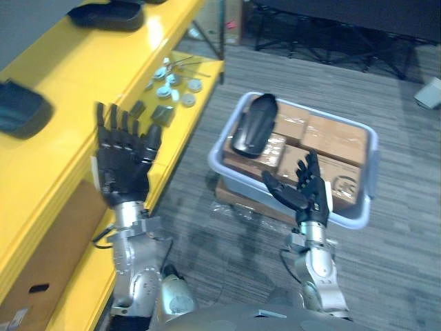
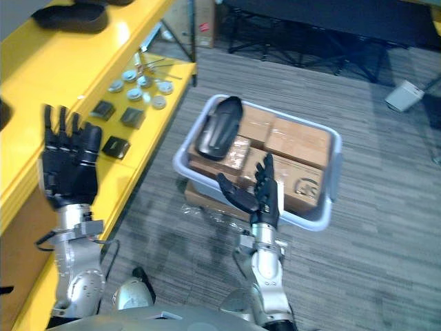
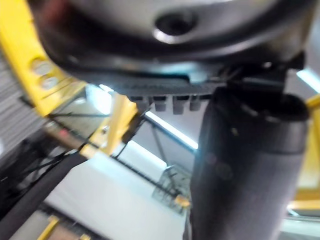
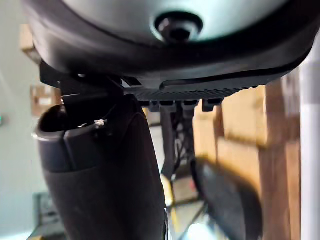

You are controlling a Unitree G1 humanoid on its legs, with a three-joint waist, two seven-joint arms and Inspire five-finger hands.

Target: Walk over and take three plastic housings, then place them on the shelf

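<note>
Besides a dark shape at the top edge, two more, by their look plastic housings, lay on top of the yellow shelf [image 1: 76, 76] along the left of the frame: the first housing [image 1: 107, 14] in the upper left corner and the second housing [image 1: 21, 107] at the left edge. Just right of these, the left hand [image 1: 122, 162] was raised in front of the shelf, its fingers straight and spread, holding nothing. Small round discs [image 1: 171, 83] sat on a lower ledge above that hand. At centre, a grey bin [image 1: 348, 219] stood on the floor, packed with brown boxes [image 1: 331, 141]. The third housing [image 1: 255, 124] rested on the boxes at the bin's upper left corner. The right hand [image 1: 308, 192] hovered over the bin's near side, lower right of that housing and apart from it, fingers open and empty. Judging by this, two of three were placed. The last had yet to be grasped and carried to the shelf.
</note>
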